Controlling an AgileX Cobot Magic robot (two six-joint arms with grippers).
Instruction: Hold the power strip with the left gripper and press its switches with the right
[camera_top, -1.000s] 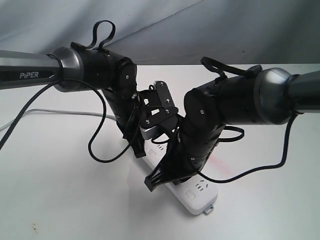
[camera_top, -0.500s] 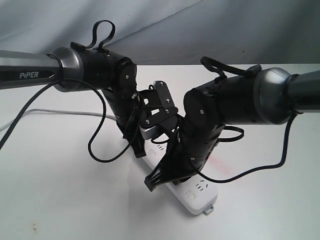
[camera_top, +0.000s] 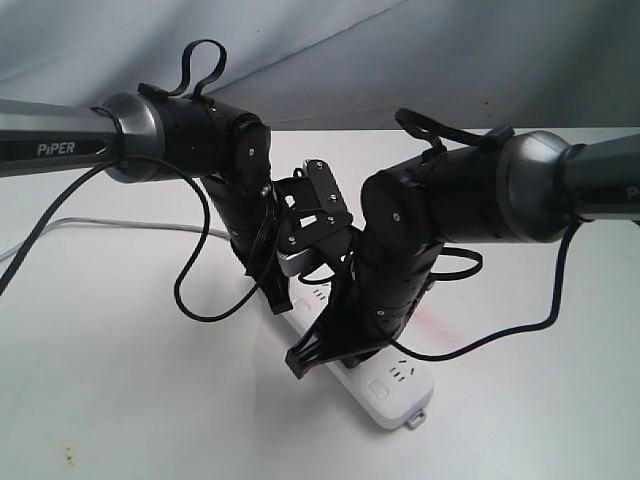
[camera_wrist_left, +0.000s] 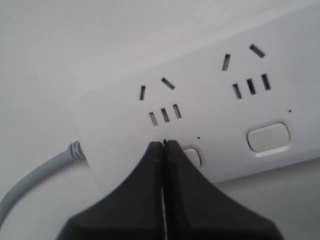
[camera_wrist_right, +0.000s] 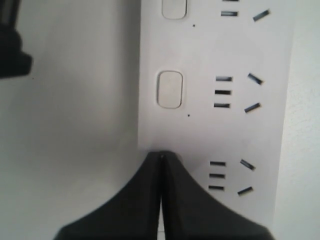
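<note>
Left gripper (camera_wrist_left: 163, 144), right gripper (camera_wrist_right: 161, 156) block power strip (camera_top: 400, 388) middle; one end uncovered; cord (camera_top: 120, 222) crosses table (camera_top: 100, 400) left side.

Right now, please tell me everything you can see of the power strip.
The power strip is a long white bar of smooth plastic with rounded corners, lying flat on the white table. It has groups of dark socket slots and a row of rounded square switches along one edge. A grey cord leaves one end; a small tab sits at the other. The shut left gripper and shut right gripper point at its switch edge; contact is unclear.
</note>
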